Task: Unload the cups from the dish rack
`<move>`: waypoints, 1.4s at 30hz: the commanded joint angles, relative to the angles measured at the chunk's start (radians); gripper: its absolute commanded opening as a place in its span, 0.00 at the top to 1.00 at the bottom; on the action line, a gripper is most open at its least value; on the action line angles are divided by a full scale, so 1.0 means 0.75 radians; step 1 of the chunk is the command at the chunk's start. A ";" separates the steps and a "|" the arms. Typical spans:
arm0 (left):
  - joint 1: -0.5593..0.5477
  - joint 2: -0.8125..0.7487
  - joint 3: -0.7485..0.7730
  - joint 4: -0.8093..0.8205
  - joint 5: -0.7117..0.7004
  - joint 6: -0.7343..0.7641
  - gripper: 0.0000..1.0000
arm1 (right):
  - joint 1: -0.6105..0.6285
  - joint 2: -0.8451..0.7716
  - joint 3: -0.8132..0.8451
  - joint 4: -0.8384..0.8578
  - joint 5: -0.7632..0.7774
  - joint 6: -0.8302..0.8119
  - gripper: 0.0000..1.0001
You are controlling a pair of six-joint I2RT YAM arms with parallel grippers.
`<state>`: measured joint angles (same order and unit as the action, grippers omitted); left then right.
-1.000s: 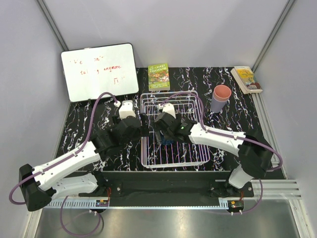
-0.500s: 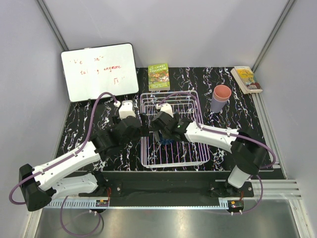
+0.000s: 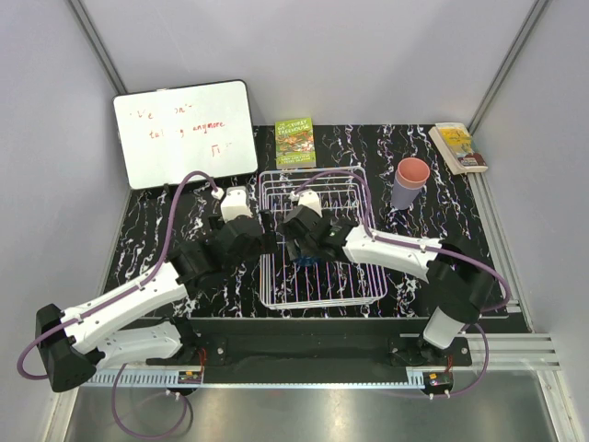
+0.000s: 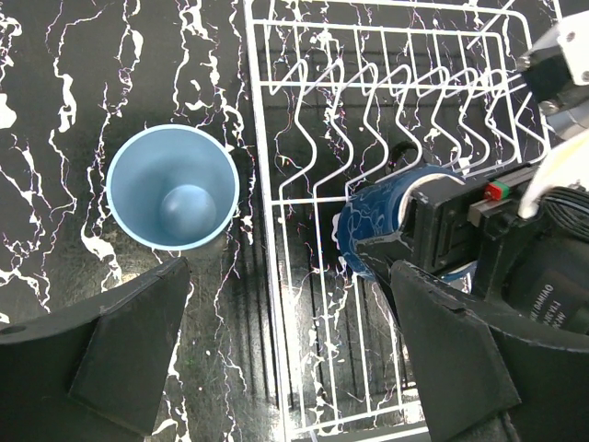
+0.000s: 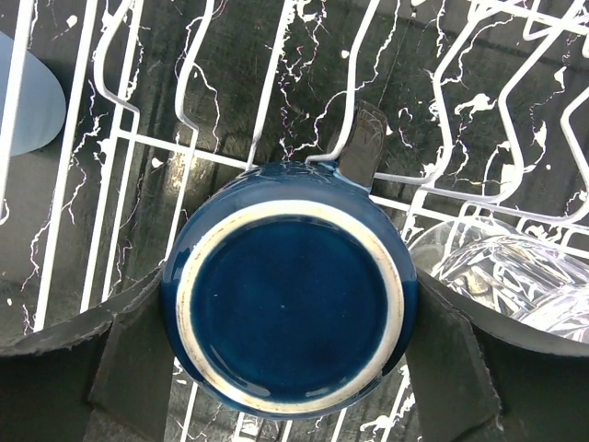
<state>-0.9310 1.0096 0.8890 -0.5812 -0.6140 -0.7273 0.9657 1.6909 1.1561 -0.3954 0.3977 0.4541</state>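
Observation:
The white wire dish rack (image 3: 370, 296) sits mid-table. A dark blue cup (image 5: 290, 310) lies base-up inside it near the dividers, and my right gripper (image 5: 290, 318) is shut on it, one finger pressed on each side. It also shows in the left wrist view (image 4: 373, 221). A clear faceted glass (image 5: 511, 276) lies beside it in the rack. My left gripper (image 4: 290, 368) is open and empty above the rack's left rim (image 4: 259, 184). A light blue cup (image 4: 172, 187) stands upright on the table left of the rack. A salmon-pink cup (image 3: 412, 173) sits stacked on a lavender one right of the rack.
A whiteboard (image 3: 184, 132) leans at the back left. A green book (image 3: 295, 142) lies behind the rack and another book (image 3: 458, 147) at the back right corner. The two arms are close together over the rack's left half.
My right gripper has moved a little left and farther back with the dark blue cup between its fingers. The rack has shifted slightly. The left arm has hardly moved.

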 commanded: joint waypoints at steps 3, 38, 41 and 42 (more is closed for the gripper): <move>-0.006 -0.015 -0.011 0.041 -0.026 -0.018 0.05 | -0.013 -0.162 -0.057 0.014 -0.021 0.033 1.00; -0.002 -0.689 -0.570 1.030 0.311 -0.010 0.01 | -0.034 -0.999 -0.304 0.744 -0.452 0.174 1.00; -0.002 -0.718 -0.606 1.086 0.307 -0.018 0.01 | -0.070 -1.045 -0.379 0.830 -0.455 0.231 1.00; -0.002 -0.726 -0.625 1.108 0.305 -0.018 0.01 | -0.085 -1.058 -0.418 0.872 -0.461 0.259 1.00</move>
<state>-0.9310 0.4881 0.4545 0.0891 -0.4053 -0.7383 0.9436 0.9745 0.8810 0.0025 0.0811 0.5652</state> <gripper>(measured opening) 0.987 0.874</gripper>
